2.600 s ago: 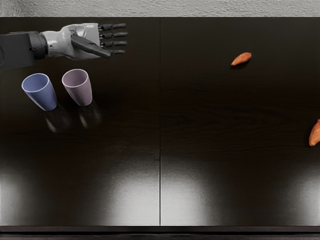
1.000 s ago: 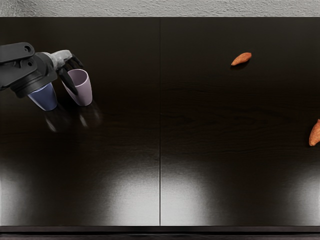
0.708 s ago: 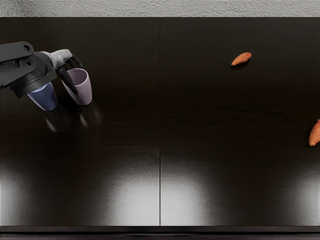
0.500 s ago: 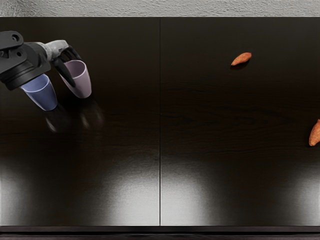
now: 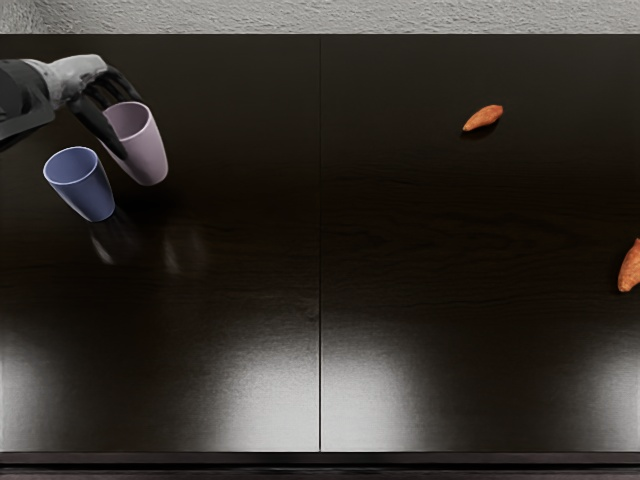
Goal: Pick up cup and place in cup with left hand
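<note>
Pale mauve plastic-looking walls fill my grasp: my left hand (image 5: 90, 90) has the mauve cup (image 5: 143, 155) by its left side and far rim, my dark fingers (image 5: 98, 122) bent around it. I hold it up off the desk (image 5: 250, 230), mouth upward, at the far left of the scene, and my arm reaches in from the left edge. The blue cup (image 5: 85, 190) stands on the desk just nearer and to the left of the one I carry, its mouth open, the two not nested. Over on the right, well apart from both cups, one orange-brown tuber (image 5: 485, 118) lies toward the far side, and a second tuber (image 5: 630, 268) lies nearer, partly cut off by the right edge of my view.
</note>
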Controlling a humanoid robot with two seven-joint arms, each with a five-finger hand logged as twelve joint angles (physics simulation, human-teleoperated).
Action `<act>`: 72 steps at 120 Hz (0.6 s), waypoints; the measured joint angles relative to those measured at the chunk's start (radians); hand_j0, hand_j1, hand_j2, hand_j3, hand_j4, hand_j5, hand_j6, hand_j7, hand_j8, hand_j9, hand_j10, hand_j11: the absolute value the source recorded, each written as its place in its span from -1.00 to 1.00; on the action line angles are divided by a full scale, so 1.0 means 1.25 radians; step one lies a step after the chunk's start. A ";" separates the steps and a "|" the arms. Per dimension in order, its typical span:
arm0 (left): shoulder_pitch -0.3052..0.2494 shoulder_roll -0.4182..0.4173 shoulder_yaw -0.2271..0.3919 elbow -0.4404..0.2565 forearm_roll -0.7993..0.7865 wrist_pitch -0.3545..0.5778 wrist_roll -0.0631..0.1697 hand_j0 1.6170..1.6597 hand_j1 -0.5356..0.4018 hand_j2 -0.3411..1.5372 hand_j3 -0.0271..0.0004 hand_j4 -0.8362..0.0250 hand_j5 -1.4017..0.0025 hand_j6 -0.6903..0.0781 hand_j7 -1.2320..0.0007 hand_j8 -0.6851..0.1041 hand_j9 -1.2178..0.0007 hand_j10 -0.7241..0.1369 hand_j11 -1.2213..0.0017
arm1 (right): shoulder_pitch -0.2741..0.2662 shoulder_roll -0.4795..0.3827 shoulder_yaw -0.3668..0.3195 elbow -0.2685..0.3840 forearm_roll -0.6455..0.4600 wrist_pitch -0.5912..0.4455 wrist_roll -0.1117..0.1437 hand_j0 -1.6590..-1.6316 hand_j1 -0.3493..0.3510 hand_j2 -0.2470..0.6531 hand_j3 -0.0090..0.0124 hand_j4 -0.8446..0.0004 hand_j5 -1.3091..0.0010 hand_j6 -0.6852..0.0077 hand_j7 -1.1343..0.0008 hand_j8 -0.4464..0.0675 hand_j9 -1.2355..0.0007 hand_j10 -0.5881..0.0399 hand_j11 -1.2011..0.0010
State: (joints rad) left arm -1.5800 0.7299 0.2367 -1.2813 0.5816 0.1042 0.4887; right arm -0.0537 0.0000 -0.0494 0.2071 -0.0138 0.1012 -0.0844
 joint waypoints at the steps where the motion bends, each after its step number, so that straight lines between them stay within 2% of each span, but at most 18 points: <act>1: -0.001 0.001 0.000 -0.002 0.000 0.000 0.000 0.92 -0.17 -0.34 0.97 -0.15 0.13 -0.17 0.01 -0.31 0.00 -0.40 0.00 | 0.000 0.000 0.000 0.000 0.000 0.000 0.000 -0.93 -0.94 -0.46 -0.16 0.96 0.97 0.93 0.96 0.67 0.96 0.82 0.96; 31: -0.043 0.082 -0.001 -0.067 -0.002 -0.012 0.002 0.92 -0.16 -0.33 0.97 -0.14 0.13 -0.19 0.02 -0.35 0.00 -0.40 0.00 | 0.000 0.000 0.000 0.000 0.000 0.000 0.000 -0.93 -0.94 -0.46 -0.16 0.96 0.97 0.93 0.96 0.67 0.96 0.82 0.96; 55: -0.057 0.145 -0.019 -0.082 -0.005 -0.063 0.004 0.92 -0.17 -0.32 0.97 -0.13 0.13 -0.20 0.02 -0.34 0.01 -0.39 0.01 | 0.000 0.000 0.000 0.000 0.000 0.000 0.000 -0.93 -0.94 -0.46 -0.16 0.96 0.97 0.93 0.96 0.67 0.96 0.82 0.96; 72: -0.059 0.166 -0.038 -0.091 -0.005 -0.094 0.004 0.92 -0.16 -0.32 0.97 -0.13 0.13 -0.22 0.04 -0.37 0.01 -0.39 0.01 | 0.000 0.000 0.000 0.000 0.000 0.000 0.000 -0.93 -0.94 -0.46 -0.16 0.96 0.97 0.93 0.96 0.67 0.96 0.82 0.96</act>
State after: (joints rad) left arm -1.6534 0.9370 0.1888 -1.3944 0.5758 -0.0132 0.4939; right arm -0.0537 0.0000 -0.0495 0.2071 -0.0138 0.1012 -0.0844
